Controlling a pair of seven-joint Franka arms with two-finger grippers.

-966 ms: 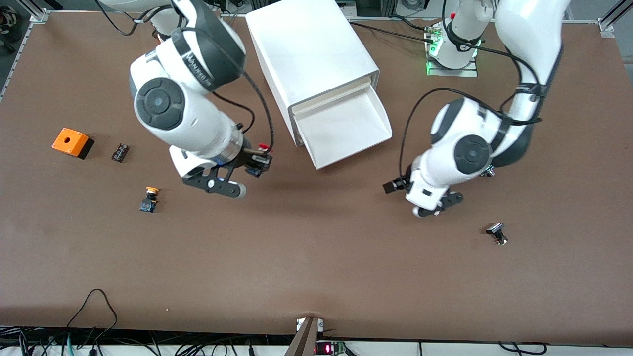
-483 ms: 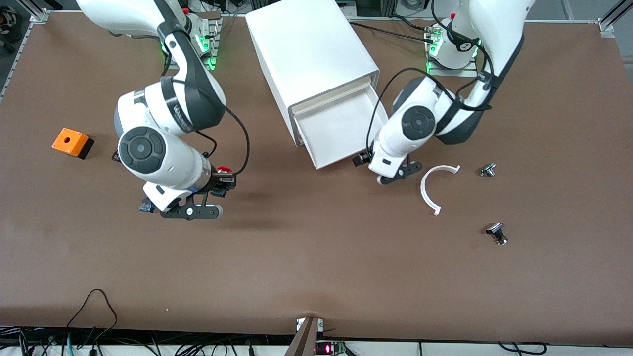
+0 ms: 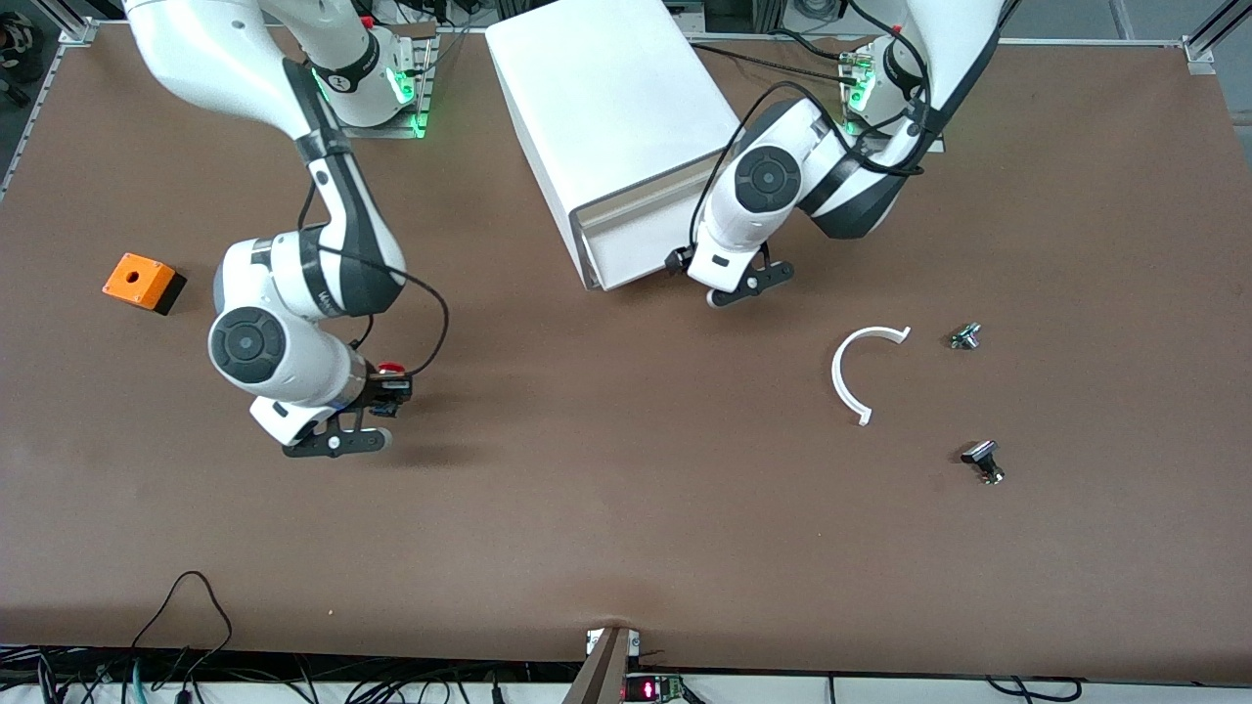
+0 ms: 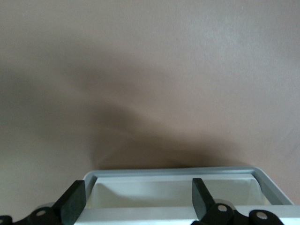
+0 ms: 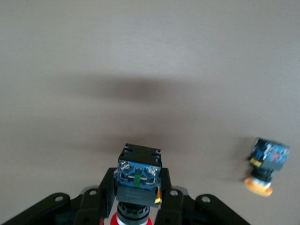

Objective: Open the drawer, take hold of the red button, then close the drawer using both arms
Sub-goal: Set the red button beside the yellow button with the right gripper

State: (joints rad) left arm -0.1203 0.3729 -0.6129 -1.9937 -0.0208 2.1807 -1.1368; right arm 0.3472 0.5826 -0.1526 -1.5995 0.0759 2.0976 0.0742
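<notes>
The white cabinet (image 3: 606, 98) stands at the middle back of the table. Its drawer (image 3: 636, 252) is pushed almost fully in. In the left wrist view a narrow strip of the tray (image 4: 173, 192) still shows. My left gripper (image 3: 678, 262) is open at the drawer's front edge, its fingers (image 4: 75, 201) spread wide over the rim. My right gripper (image 3: 383, 391) is shut on the red-capped button (image 3: 389, 372) and holds it over bare table. In the right wrist view (image 5: 138, 197) the button's blue and black body (image 5: 138, 176) sticks out between the fingers.
A yellow-capped button (image 5: 265, 164) lies on the table near the right gripper, hidden under that arm in the front view. An orange box (image 3: 142, 282) sits at the right arm's end. A white curved piece (image 3: 853, 376), a small metal part (image 3: 965, 335) and a black-capped button (image 3: 981, 460) lie at the left arm's end.
The left gripper came to the open drawer and pushed it almost fully in. The right gripper carried the red button away from the cabinet, toward the right arm's end.
</notes>
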